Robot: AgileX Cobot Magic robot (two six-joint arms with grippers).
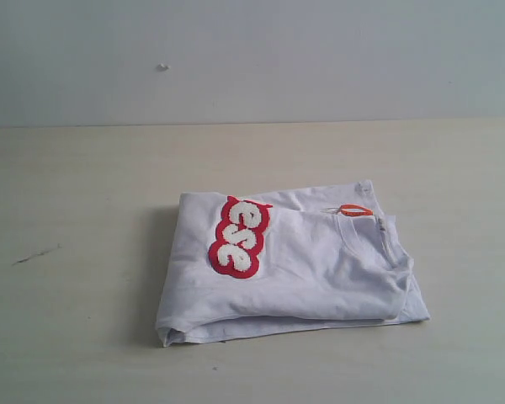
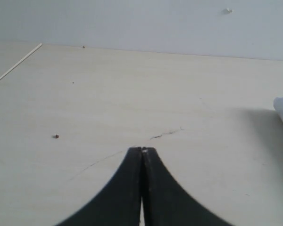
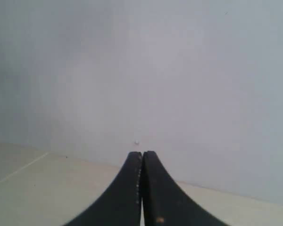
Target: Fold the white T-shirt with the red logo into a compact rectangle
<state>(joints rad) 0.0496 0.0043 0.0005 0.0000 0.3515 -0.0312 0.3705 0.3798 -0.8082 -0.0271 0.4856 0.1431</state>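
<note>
Pale wood table (image 1: 84,210) w/ plain grey-white wall (image 1: 320,50) behind.

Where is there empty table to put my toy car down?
Bare table lies left of the folded white T-shirt, right of it, and in the wide band between it and the back wall. In front of the shirt only a narrow strip shows. The middle, under the shirt, is the one taken spot.
</note>
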